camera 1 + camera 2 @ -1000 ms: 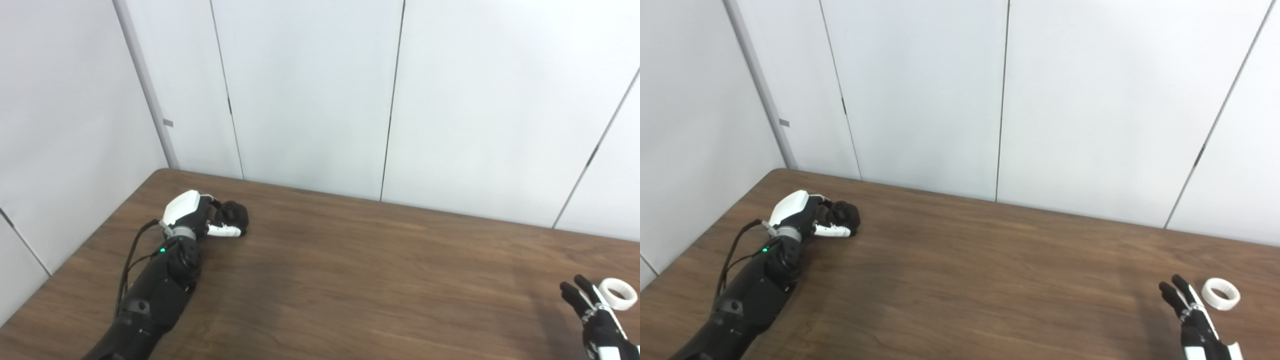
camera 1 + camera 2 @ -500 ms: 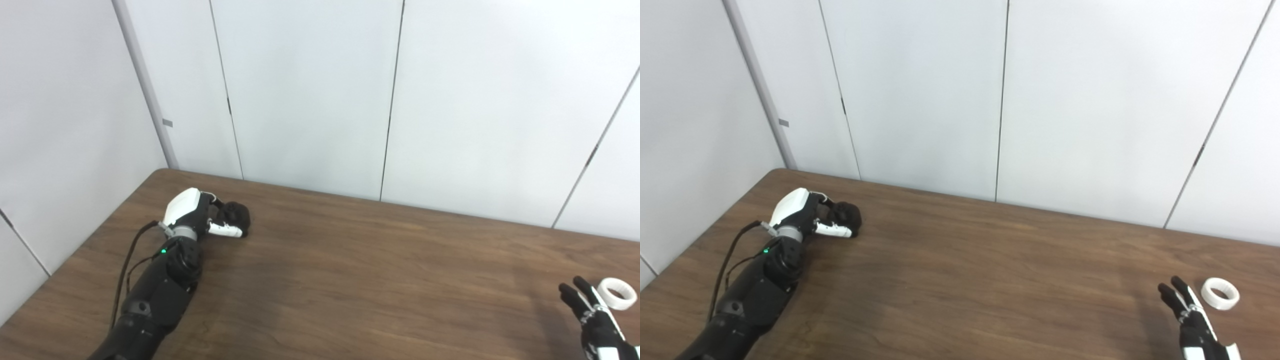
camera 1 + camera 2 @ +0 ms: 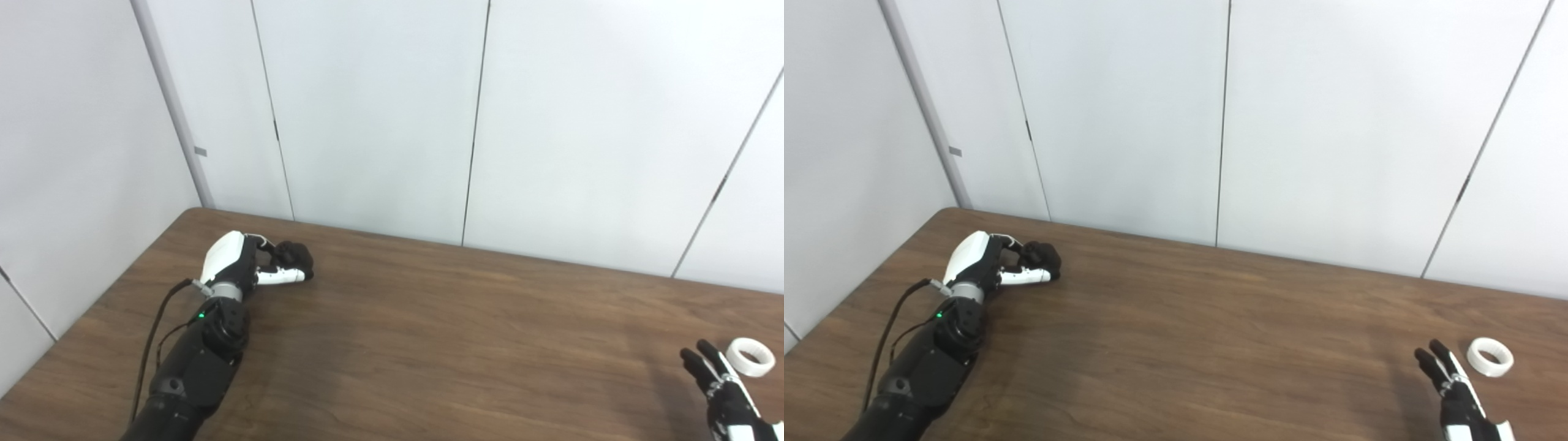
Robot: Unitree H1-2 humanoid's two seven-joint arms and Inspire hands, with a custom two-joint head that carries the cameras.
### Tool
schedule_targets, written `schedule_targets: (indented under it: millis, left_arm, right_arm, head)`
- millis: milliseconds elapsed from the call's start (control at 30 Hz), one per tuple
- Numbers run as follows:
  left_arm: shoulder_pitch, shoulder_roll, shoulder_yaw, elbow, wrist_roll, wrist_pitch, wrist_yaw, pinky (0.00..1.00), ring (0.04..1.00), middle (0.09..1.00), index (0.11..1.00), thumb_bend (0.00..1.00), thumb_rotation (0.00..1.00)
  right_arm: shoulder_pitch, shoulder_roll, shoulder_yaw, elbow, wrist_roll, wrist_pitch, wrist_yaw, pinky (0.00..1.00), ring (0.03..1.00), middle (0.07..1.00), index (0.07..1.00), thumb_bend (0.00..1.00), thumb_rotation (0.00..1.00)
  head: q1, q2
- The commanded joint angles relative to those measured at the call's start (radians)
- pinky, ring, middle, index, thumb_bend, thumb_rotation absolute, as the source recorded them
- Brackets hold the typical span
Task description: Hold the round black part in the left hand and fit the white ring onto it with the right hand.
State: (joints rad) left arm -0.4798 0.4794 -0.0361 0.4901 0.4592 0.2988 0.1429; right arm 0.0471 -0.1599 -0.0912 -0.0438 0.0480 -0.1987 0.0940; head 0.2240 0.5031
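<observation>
The round black part (image 3: 295,255) is at the far left of the brown table (image 3: 429,331), wrapped by the fingers and thumb of my left hand (image 3: 245,266). Whether it is lifted off the wood I cannot tell. The white ring (image 3: 748,357) lies flat near the table's right side, also seen as the ring (image 3: 1490,357) in the right eye view. My right hand (image 3: 1454,392) rises from the bottom right corner with its fingers spread, just left of the ring and apart from it, holding nothing.
White wall panels (image 3: 380,110) stand directly behind the table's far edge and along its left side. A black cable (image 3: 153,343) runs along my left forearm. Bare wood stretches between the two hands.
The left hand with the black part has shifted slightly right and away, turning a little. The right hand sits a bit lower in the picture. The camera has also drifted slightly.
</observation>
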Motion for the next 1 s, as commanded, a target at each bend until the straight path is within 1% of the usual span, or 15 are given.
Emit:
schedule_targets:
  millis: [0,200,333,400,500,567,667,800,900,967]
  left_arm:
    - [-0.034,0.033,0.009,-0.020,0.010,-0.029,0.031,0.86,0.871,0.796,0.484,0.52,0.04]
    - [-0.024,0.040,0.004,-0.035,0.014,-0.032,0.026,0.87,0.867,0.791,0.484,0.52,0.04]
    - [-0.004,0.041,-0.005,-0.089,0.026,-0.012,0.011,0.88,0.873,0.789,0.485,0.52,0.04]
    - [0.008,0.042,-0.013,-0.114,0.031,-0.018,0.005,0.89,0.886,0.785,0.485,0.52,0.04]
    - [0.029,0.041,-0.024,-0.157,0.038,-0.026,-0.002,0.86,0.894,0.786,0.485,0.52,0.04]
    - [0.046,0.040,-0.037,-0.188,0.051,-0.038,-0.004,0.83,0.880,0.776,0.486,0.52,0.05]
    - [0.073,0.037,-0.065,-0.237,0.083,-0.053,-0.008,0.83,0.869,0.762,0.485,0.52,0.05]
    - [0.112,0.030,-0.123,-0.319,0.162,-0.061,-0.019,0.97,0.864,0.757,0.485,0.52,0.05]
    - [0.131,0.021,-0.150,-0.366,0.203,-0.063,-0.026,0.99,0.858,0.756,0.486,0.52,0.05]
    - [0.146,0.008,-0.170,-0.406,0.229,-0.071,-0.032,1.00,0.853,0.757,0.486,0.52,0.05]
  right_arm:
    - [0.072,0.023,0.012,0.053,0.000,-0.003,-0.006,1.00,0.931,0.900,0.945,0.64,0.98]
    - [0.069,0.025,0.013,0.054,0.001,0.003,-0.006,1.00,0.934,0.896,0.939,0.64,0.97]
    - [0.066,0.025,0.017,0.054,-0.013,0.003,-0.010,1.00,0.929,0.896,0.942,0.64,0.98]
    - [0.063,0.028,0.017,0.056,-0.018,0.004,-0.014,1.00,0.930,0.895,0.940,0.64,0.98]
    - [0.059,0.033,0.017,0.057,-0.028,0.002,-0.020,1.00,0.923,0.890,0.939,0.64,0.98]
    - [0.056,0.036,0.017,0.056,-0.030,0.001,-0.021,1.00,0.918,0.888,0.937,0.63,0.98]
    - [0.051,0.039,0.017,0.061,-0.028,-0.005,-0.022,1.00,0.914,0.889,0.939,0.63,0.99]
    - [0.042,0.040,0.020,0.068,-0.042,-0.002,-0.031,1.00,0.915,0.886,0.938,0.66,0.98]
    - [0.039,0.041,0.024,0.068,-0.048,-0.004,-0.034,1.00,0.926,0.888,0.940,0.66,0.99]
    - [0.040,0.044,0.024,0.059,-0.054,0.008,-0.037,1.00,0.934,0.889,0.939,0.66,0.99]
  head:
    - [0.000,0.001]
    - [-0.002,0.002]
    - [-0.005,0.004]
    - [-0.011,0.006]
    - [-0.015,0.006]
    - [-0.019,0.005]
    - [-0.022,0.002]
    - [-0.033,0.002]
    - [-0.041,0.005]
    - [-0.046,0.006]
